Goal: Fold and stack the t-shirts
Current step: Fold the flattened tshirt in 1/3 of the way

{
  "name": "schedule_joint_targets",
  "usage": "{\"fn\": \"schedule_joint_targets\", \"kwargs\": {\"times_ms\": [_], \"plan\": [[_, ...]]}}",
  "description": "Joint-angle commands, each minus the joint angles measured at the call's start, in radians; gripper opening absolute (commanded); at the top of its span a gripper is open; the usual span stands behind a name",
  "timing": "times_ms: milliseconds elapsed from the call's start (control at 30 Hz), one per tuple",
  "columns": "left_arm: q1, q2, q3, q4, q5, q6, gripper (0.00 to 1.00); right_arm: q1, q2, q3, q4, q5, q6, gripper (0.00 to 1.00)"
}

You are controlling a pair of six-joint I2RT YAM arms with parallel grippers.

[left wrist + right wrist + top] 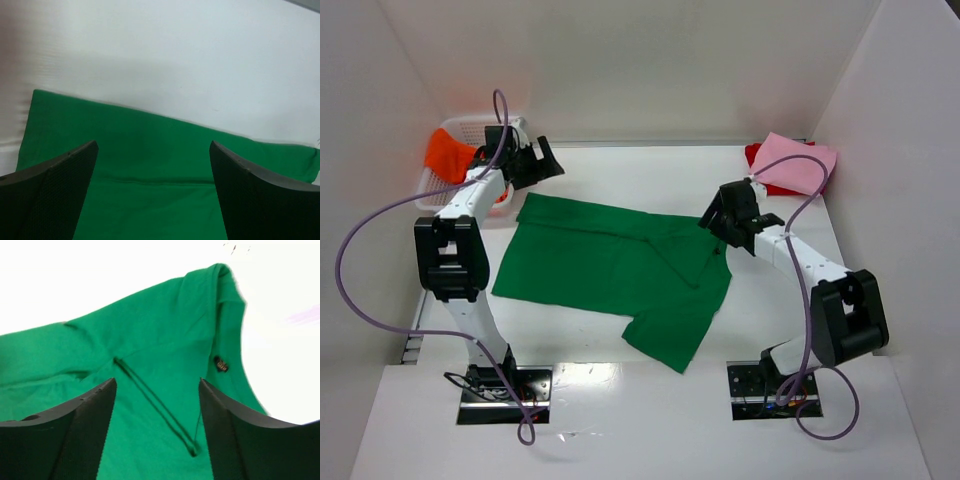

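Observation:
A bright green t-shirt (610, 270) lies spread on the white table, partly folded over, one sleeve toward the front. My left gripper (548, 160) is open and empty above the shirt's far left corner; its view shows the green cloth (150, 165) below the jaws. My right gripper (712, 222) is open and empty over the shirt's collar end; its view shows the collar hem and a small label (221, 364). A pink t-shirt (794, 162) lies folded on a red t-shirt (758, 155) at the back right. An orange t-shirt (450, 157) hangs out of the basket.
A white mesh basket (460, 128) stands at the back left corner, behind my left arm. White walls close in the table at the back and both sides. The arm bases stand at the near edge.

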Motion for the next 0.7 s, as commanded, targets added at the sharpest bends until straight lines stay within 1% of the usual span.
{"fn": "schedule_joint_targets", "kwargs": {"times_ms": [0, 67, 133, 167, 233, 367, 467, 500, 600, 667], "plan": [[-0.003, 0.03, 0.053, 0.026, 0.058, 0.002, 0.98, -0.006, 0.07, 0.076, 0.053, 0.058, -0.014, 0.68], [-0.025, 0.063, 0.053, 0.026, 0.048, 0.009, 0.98, -0.006, 0.117, 0.095, 0.039, 0.058, -0.005, 0.68], [-0.047, 0.08, 0.053, 0.026, 0.025, 0.016, 0.97, -0.006, 0.177, 0.13, 0.018, 0.061, 0.005, 0.65], [-0.057, 0.089, 0.053, 0.026, 0.008, 0.022, 0.97, -0.006, 0.191, 0.144, 0.018, 0.067, 0.008, 0.61], [-0.068, 0.102, 0.053, 0.017, -0.016, 0.031, 0.95, -0.006, 0.226, 0.16, 0.016, 0.078, 0.016, 0.49], [-0.068, 0.111, 0.043, 0.01, -0.025, 0.031, 0.94, -0.015, 0.302, 0.219, -0.054, 0.096, 0.016, 0.48], [-0.068, 0.118, 0.043, 0.008, -0.035, 0.042, 0.93, -0.015, 0.349, 0.248, -0.077, 0.096, 0.007, 0.48], [-0.068, 0.12, 0.037, 0.001, -0.035, 0.042, 0.93, -0.015, 0.362, 0.262, -0.086, 0.096, 0.007, 0.45], [-0.068, 0.12, 0.031, -0.001, -0.035, 0.042, 0.91, -0.015, 0.401, 0.294, -0.102, 0.096, 0.007, 0.32], [-0.068, 0.128, 0.017, -0.001, -0.035, 0.042, 0.88, -0.015, 0.426, 0.301, -0.108, 0.104, 0.007, 0.22]]}}
